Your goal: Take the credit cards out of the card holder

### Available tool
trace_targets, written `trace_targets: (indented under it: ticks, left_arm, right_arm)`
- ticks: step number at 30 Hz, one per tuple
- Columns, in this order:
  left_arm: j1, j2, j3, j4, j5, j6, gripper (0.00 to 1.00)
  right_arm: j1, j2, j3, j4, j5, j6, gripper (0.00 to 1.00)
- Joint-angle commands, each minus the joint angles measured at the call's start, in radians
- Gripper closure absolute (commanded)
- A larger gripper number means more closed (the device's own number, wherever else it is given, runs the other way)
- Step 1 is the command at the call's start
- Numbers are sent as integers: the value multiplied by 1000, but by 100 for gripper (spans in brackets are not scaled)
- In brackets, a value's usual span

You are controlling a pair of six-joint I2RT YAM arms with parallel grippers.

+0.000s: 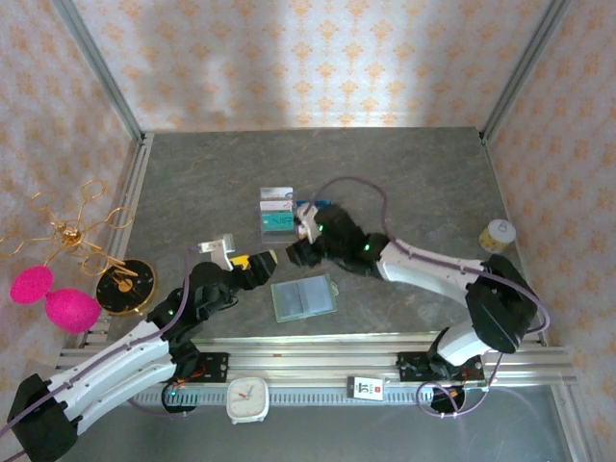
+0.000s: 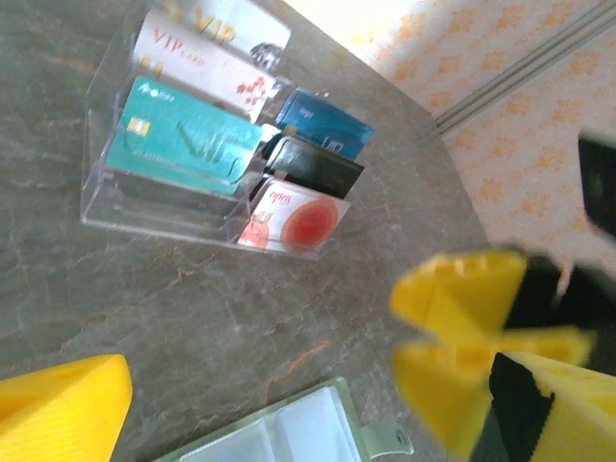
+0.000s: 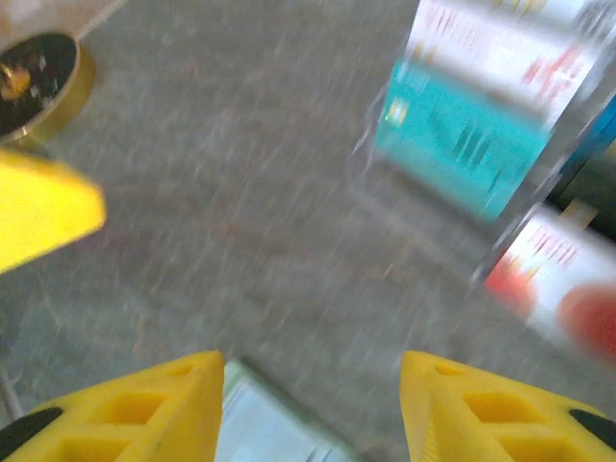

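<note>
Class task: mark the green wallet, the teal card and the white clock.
green wallet [image 1: 304, 297], top view, middle of its open face.
teal card [image 2: 183, 144], left wrist view, centre of the card.
white clock [image 1: 247, 397], top view, its dial.

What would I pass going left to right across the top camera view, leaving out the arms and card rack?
pink fluffy balls → black-and-gold round dish → white clock → green card holder → white-lidded jar

In the left wrist view, the top white card reads "VIP" in gold. The white card with red flowers reads "VIP CARD". Print on the teal card is too small to read.
</note>
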Motion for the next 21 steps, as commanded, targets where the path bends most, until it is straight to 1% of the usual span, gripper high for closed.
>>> trace_targets:
  ticks: [1, 6, 11, 17, 20, 21]
  left_arm:
    - [7, -50, -26, -28, -4, -52, 4]
    - [7, -124, -52, -66, -12, -74, 5]
    - [7, -159, -54, -123, -17, -81, 11]
    - [7, -162, -57, -140, -8, -79, 14]
    - [8, -151, -59, -135, 0, -74, 17]
    - [7, -144, -60, -130, 6, -71, 18]
  right_arm:
    - [86, -7, -63, 31, 184, 153, 50]
    - [188, 103, -32, 20, 261, 183, 50]
    - [240, 202, 22, -28, 333, 197, 50]
    - [283, 280, 63, -71, 355, 198, 50]
    - [287, 321, 74, -91, 353, 209, 53]
    - [288, 331, 74, -97, 353, 215, 57]
